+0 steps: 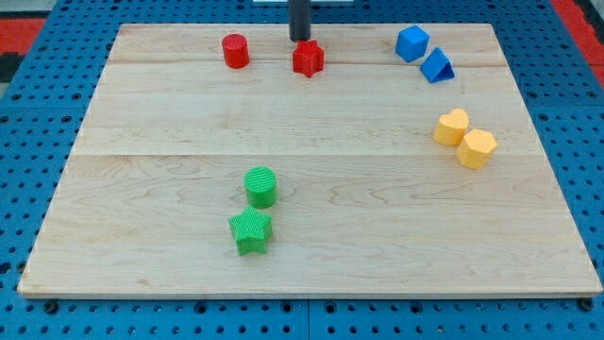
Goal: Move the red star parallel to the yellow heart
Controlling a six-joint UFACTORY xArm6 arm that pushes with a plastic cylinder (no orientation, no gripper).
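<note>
Red star-shaped block (308, 59) sits near the top edge of the pale wooden board (302, 236), slightly left of centre in the view. My tip (300, 39), the lower end of the dark rod, stands directly above the star in the view, touching or just short of its upper edge; contact cannot be confirmed. The rod carries nothing and has no jaws to open or close.

The controlling relation: the tip lies on the star's top side, so a push from this position would drive the star toward the view's bottom. The yellow heart-shaped block (451, 127) lies to the right and lower, well apart from the star. Judged from this layout, a downward push suits bringing the star level with the heart.

Surrounding items:
- Red cylinder block (235, 51): left of the star, clear of the downward path.
- Yellow hexagonal block (478, 148): touching the heart's lower right.
- Two blue blocks (423, 53): upper right.
- Green cylinder block (261, 186) and green star block (250, 231): lower, slightly left; possible obstruction only on overshoot.
</note>
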